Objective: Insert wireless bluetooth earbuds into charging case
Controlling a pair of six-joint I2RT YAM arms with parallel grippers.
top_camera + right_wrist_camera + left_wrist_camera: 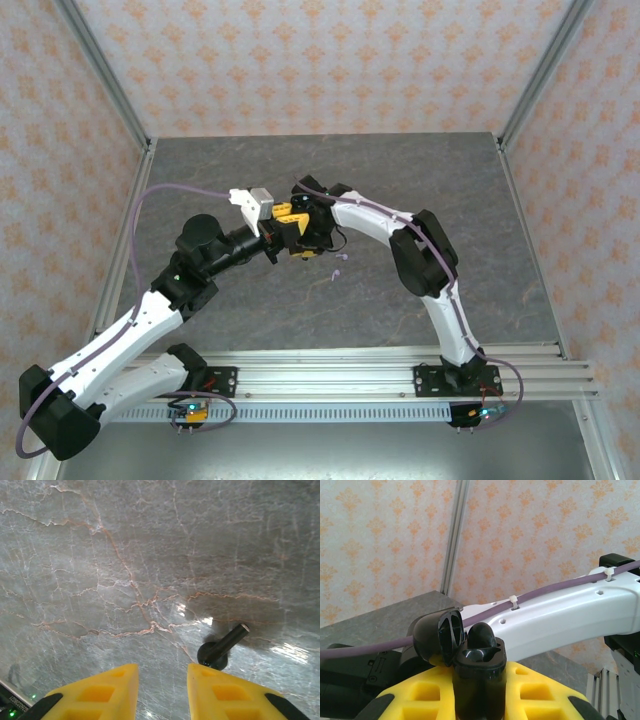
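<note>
Gripping open black case (478,655) in left gripper (480,674) | right gripper (162,672) apart | black earbud (217,651) just beyond it

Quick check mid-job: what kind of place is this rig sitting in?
Most likely a purpose-built robot test cell, not a home or shop. Patterned wall panels framed by aluminium posts box in a marble-look tabletop, and an aluminium mounting rail runs along its near edge.
</note>
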